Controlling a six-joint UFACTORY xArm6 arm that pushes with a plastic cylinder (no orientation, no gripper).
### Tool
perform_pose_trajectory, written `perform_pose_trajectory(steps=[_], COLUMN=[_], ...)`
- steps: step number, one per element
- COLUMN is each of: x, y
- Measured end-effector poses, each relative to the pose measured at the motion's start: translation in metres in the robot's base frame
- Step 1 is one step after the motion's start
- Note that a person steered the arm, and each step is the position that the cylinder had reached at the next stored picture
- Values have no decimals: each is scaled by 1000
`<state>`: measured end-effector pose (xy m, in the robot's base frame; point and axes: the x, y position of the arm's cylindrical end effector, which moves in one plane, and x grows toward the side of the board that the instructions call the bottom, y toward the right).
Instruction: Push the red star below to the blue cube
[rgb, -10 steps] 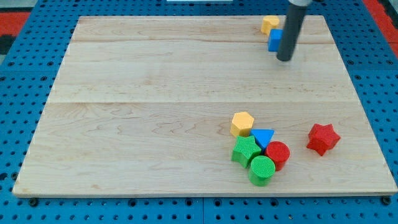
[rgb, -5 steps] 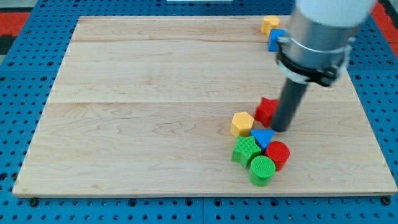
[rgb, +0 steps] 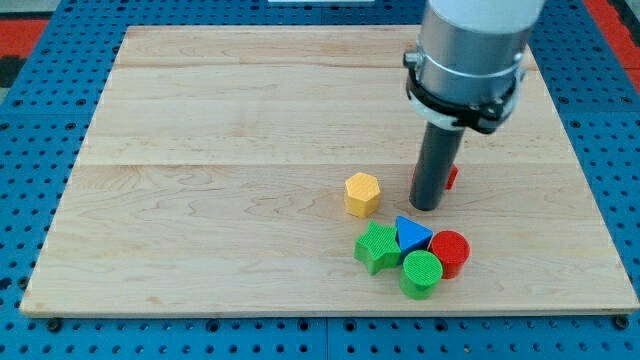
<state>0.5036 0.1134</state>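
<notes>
The red star (rgb: 451, 178) lies right of the board's middle, mostly hidden behind my rod; only its right edge shows. My tip (rgb: 427, 207) rests on the board just at the star's lower left, touching or nearly touching it. The blue cube is not visible: the arm's wide grey body (rgb: 470, 45) covers the top right part of the board.
A yellow hexagon (rgb: 362, 194) sits left of my tip. Below the tip is a cluster: green star (rgb: 378, 248), blue triangle (rgb: 411, 234), red cylinder (rgb: 449, 252), green cylinder (rgb: 421, 274). All lie on the wooden board (rgb: 200, 150).
The arm has shifted left and now covers the blue cube and the top yellow block. The yellow hexagon, green star and blue triangle have slid left; the red star now shows to the rod's right.
</notes>
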Motion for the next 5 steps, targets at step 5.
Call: perform_pose_trajectory(steps=[5], x=[-129], y=[55])
